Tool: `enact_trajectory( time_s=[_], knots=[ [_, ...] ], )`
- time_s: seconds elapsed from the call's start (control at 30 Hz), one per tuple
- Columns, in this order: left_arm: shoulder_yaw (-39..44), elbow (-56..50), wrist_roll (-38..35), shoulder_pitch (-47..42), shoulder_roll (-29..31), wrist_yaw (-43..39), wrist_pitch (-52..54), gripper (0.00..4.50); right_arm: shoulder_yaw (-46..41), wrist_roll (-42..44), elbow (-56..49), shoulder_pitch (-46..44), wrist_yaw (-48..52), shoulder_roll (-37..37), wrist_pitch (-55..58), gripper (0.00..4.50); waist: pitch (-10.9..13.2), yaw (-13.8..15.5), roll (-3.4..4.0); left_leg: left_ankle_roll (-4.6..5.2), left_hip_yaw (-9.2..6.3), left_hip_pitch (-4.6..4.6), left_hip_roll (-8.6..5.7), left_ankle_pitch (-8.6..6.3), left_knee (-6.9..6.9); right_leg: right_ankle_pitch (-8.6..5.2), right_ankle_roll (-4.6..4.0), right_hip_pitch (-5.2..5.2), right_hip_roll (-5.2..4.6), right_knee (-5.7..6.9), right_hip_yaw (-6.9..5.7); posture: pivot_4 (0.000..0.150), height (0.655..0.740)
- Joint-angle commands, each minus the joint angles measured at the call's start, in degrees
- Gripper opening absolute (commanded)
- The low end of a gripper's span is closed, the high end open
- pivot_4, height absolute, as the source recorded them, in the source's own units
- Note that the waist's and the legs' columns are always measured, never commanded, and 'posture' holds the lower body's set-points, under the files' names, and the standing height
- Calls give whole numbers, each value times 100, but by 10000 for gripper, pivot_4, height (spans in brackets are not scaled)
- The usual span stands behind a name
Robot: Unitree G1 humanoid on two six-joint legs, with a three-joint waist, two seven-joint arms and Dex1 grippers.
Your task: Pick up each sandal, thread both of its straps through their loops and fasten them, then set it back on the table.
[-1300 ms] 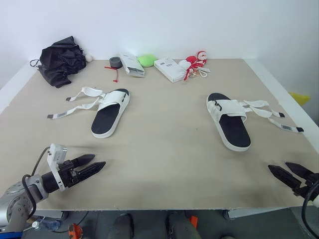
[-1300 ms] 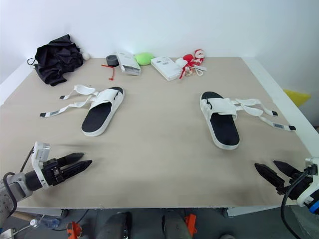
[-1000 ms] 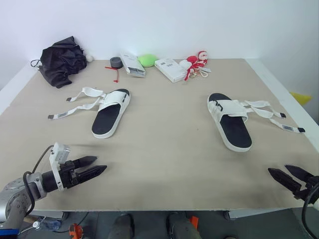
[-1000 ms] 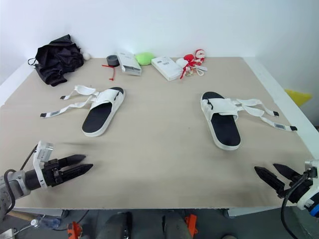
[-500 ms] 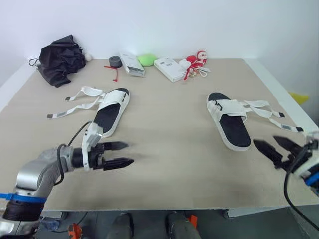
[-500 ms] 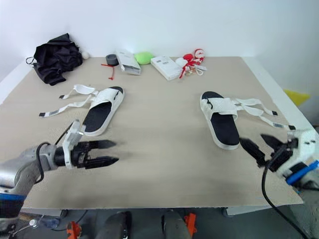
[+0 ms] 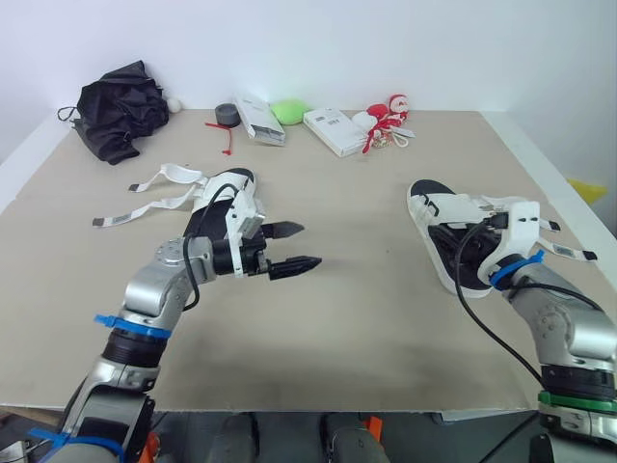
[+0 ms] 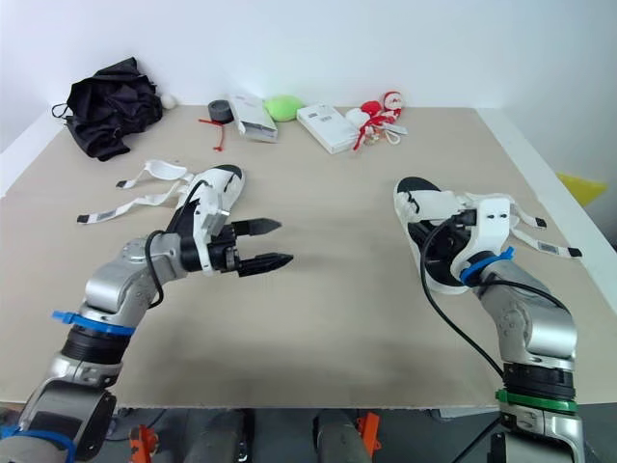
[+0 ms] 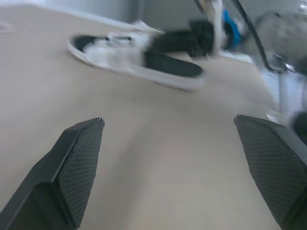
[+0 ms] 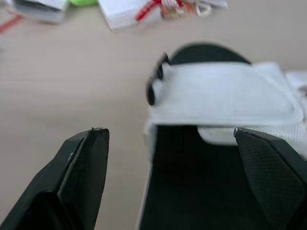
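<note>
Two white sandals with black insoles lie on the tan table (image 7: pixel 328 338). The left sandal (image 7: pixel 234 185) has its loose straps (image 7: pixel 154 193) trailing leftward, and my left forearm covers part of it. My left gripper (image 7: pixel 310 245) is open and holds nothing, hovering just right of that sandal and pointing toward the table's middle. The right sandal (image 7: pixel 436 214) has its straps (image 7: pixel 540 227) spread out to the right. My right gripper (image 10: pixel 169 132) is open just above this sandal's insole, facing its wide front band (image 10: pixel 225 93).
Along the back edge are a black bag (image 7: pixel 116 111), a grey tape roll (image 7: pixel 228 116), two white boxes (image 7: pixel 258 121) (image 7: pixel 330 130), a green object (image 7: pixel 289 111) and a red-and-white toy (image 7: pixel 386 121). The table's right edge runs close beside the right sandal's straps.
Both arms have reached forward from the front edge. The left gripper now hovers beside the left sandal, and the right gripper has come over the right sandal.
</note>
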Motion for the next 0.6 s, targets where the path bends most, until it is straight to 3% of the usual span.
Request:
enact_trajectory(
  time_s=[0.03,0.43,0.53,0.6],
  knots=[
    [0,130,204,-311,-265,207,-396,45000,116,-196,145,-292,-34,125,-229,44641,0,-2,0,0,0,0,0,0,0,0,2,0,1,0,0,1500,7380],
    [-78,1302,1181,-872,-892,1355,-877,45000,722,-1143,1349,-1180,-331,625,-884,44641,0,-21,1,5,0,-1,0,3,20,18,17,3,5,1,5,1500,7380],
    [12,1310,1136,-881,-919,1433,-848,45000,671,-1287,1817,-1386,-440,673,-1159,38405,0,-21,0,4,2,-3,0,2,22,21,14,3,3,1,6,1500,7380],
    [46,1269,1137,-846,-900,1452,-848,45000,645,-1302,2021,-1457,-336,672,-1353,30069,0,-21,0,4,1,-3,0,2,22,25,9,3,3,1,6,1500,7380]
  ],
)
